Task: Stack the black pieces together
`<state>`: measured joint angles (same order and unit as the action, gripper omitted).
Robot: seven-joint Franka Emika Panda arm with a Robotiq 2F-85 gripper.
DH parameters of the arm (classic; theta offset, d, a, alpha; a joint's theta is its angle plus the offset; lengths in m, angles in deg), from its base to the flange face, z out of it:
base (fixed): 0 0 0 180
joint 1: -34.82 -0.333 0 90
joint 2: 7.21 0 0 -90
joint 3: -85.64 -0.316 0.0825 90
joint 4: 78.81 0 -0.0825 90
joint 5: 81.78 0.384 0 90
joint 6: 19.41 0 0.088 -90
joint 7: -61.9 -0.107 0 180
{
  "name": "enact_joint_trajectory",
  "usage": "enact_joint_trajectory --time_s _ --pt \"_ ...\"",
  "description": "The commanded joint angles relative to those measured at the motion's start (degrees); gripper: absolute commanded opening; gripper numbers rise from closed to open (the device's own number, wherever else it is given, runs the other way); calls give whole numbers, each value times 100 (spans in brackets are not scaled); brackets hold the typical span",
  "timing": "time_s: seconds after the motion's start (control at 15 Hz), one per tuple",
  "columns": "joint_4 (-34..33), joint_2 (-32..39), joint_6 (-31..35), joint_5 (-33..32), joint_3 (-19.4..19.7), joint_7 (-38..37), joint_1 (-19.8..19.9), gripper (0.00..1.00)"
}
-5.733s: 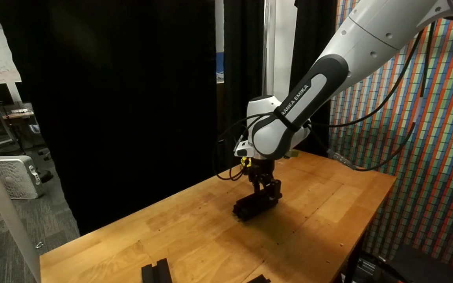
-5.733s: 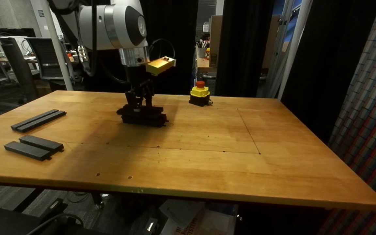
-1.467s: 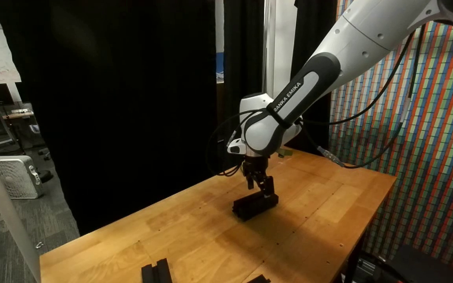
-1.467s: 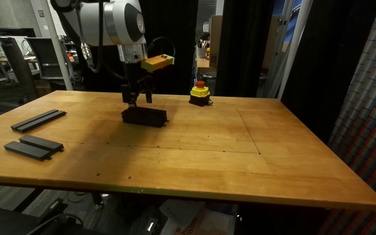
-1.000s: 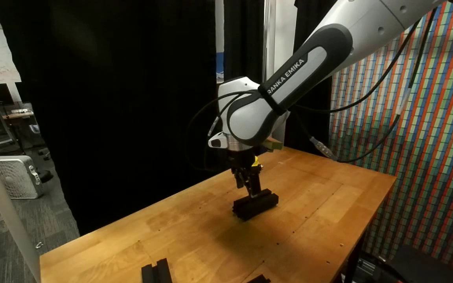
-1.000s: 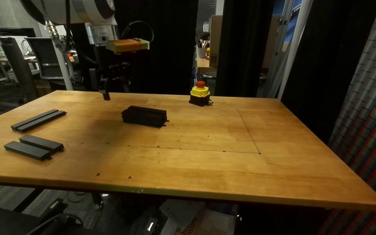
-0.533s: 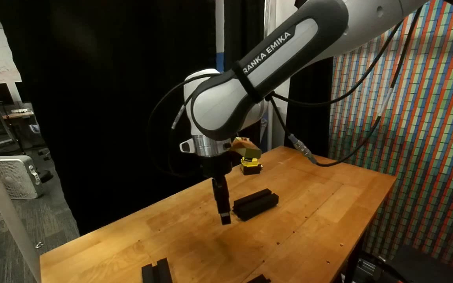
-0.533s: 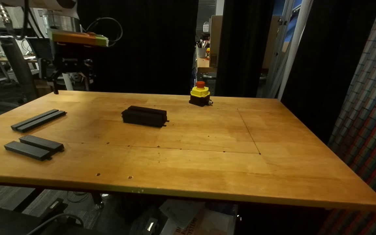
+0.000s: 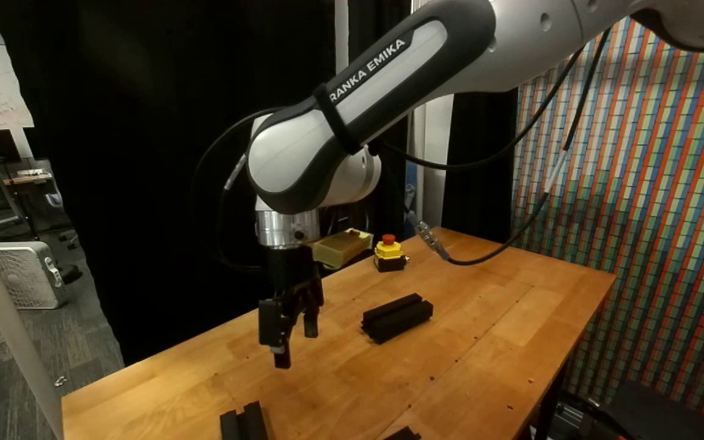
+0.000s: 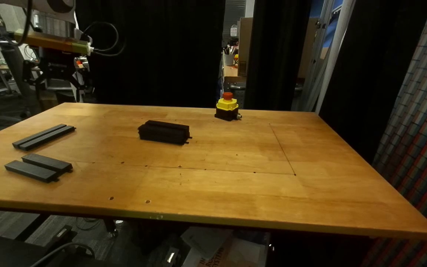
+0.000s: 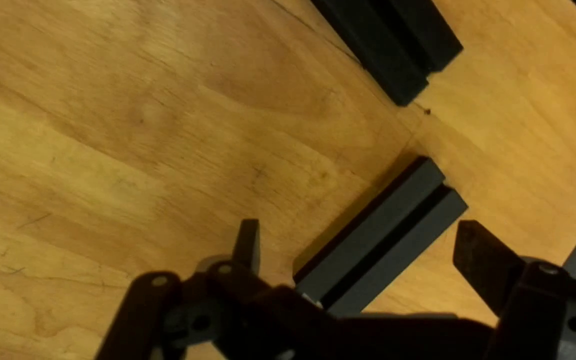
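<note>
In an exterior view, two loose sets lie at the left end of the table [image 10: 98,181]: the nearer pair of black bars [image 10: 33,170], flat on the wood, and the farther pair [image 10: 46,138], apart and just behind it (whether the two strips in each are joined underneath, I can't tell). Over this end hangs the gripper [image 11: 358,225], its jaws spread wide and holding nothing. The wrist view shows a pair on the wood below the gap, probably the farther one, running slantwise to the line on which the jaws close. The step in hand looks to be fetching the next piece; it likely calls for a turn of the wrist until the jaws square up across the bars, then a straight descent with one jaw on each side. Further right, well apart from both pairs, sits the black block [image 10: 164,132], taller than either and most likely layers already stacked; the load should go there, lined up with its long top. Rightmost, near the back edge, stands a yellow emergency stop [image 10: 227,105] with a red button, no part of the job.
</note>
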<state>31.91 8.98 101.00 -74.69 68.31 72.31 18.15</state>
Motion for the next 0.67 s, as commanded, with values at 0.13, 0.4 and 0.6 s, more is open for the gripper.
enact_joint_trajectory --time_s 0.13,0.4,0.6 --pt "-845 858 769 67 46 -1899 -486 100" --pt "-1124 1241 1425 -142 237 -3527 -1085 100" --pt "-1220 1424 1890 -443 563 -4693 -1571 100"
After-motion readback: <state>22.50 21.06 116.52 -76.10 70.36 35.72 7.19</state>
